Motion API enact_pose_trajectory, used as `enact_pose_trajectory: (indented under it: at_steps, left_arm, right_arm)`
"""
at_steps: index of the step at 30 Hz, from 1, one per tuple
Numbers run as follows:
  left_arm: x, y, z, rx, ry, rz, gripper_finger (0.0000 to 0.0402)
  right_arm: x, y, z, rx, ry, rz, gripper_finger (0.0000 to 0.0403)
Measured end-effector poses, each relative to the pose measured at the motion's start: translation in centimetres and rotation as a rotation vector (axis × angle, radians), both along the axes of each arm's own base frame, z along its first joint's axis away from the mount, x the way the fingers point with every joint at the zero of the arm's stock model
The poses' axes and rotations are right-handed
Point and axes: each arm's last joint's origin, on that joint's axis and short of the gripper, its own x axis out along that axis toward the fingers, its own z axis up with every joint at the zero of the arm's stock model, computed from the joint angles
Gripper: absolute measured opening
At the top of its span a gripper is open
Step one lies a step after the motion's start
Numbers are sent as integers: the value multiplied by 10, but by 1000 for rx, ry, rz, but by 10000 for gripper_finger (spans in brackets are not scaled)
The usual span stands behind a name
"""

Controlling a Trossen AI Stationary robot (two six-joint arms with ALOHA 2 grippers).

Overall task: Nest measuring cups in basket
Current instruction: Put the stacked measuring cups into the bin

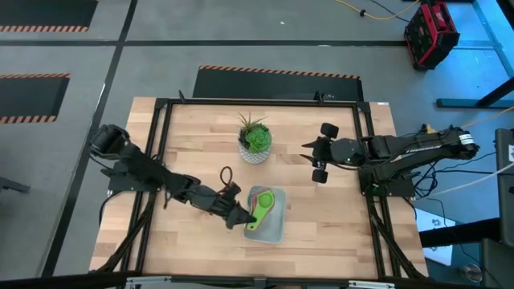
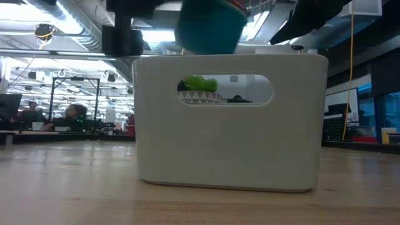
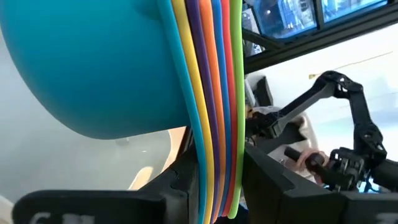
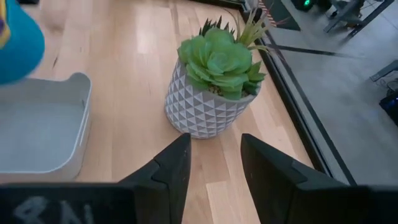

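Note:
The measuring cups point(image 1: 263, 205) sit nested in one stack, with teal outermost point(image 3: 93, 68) and green innermost. My left gripper point(image 1: 243, 215) is shut on the stack and holds it over the pale grey-blue basket point(image 1: 271, 229). In the low view the teal bowl point(image 2: 209, 28) shows above the basket's rim point(image 2: 231, 59). My right gripper point(image 4: 211, 168) waits open over the table's right part, with nothing between its fingers. It faces the potted plant point(image 4: 214, 81). My left gripper pinches the stacked flat handles point(image 3: 214, 177) between its two fingers point(image 3: 286, 186), one finger on each flat face of the stack. The fingers come nearly level from the table's left and lie across the handles. The stack is lifted clear above the basket, green inside up.
A white patterned pot with a green plant point(image 1: 254, 140) stands on the table beyond the basket. A black frame point(image 1: 161, 160) borders the wooden table. Bare wood lies left and right of the basket.

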Motion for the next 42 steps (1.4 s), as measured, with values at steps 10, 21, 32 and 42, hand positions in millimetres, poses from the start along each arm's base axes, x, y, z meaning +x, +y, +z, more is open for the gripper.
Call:
enact_pose_trajectory:
  at_steps: [10,21,32,42]
  left_arm:
    - [24,8,-34,-108,29,-22,85]
    - [33,15,-60,-138,109,-10,85]
    - [35,21,-64,-145,144,16,85]
    - [32,21,-72,-121,230,22,85]
  right_arm:
    - [9,10,12,176,-139,256,145]
    - [12,12,18,205,-210,319,145]
    - [12,12,18,205,-209,319,145]
    - [12,12,18,205,-208,319,145]
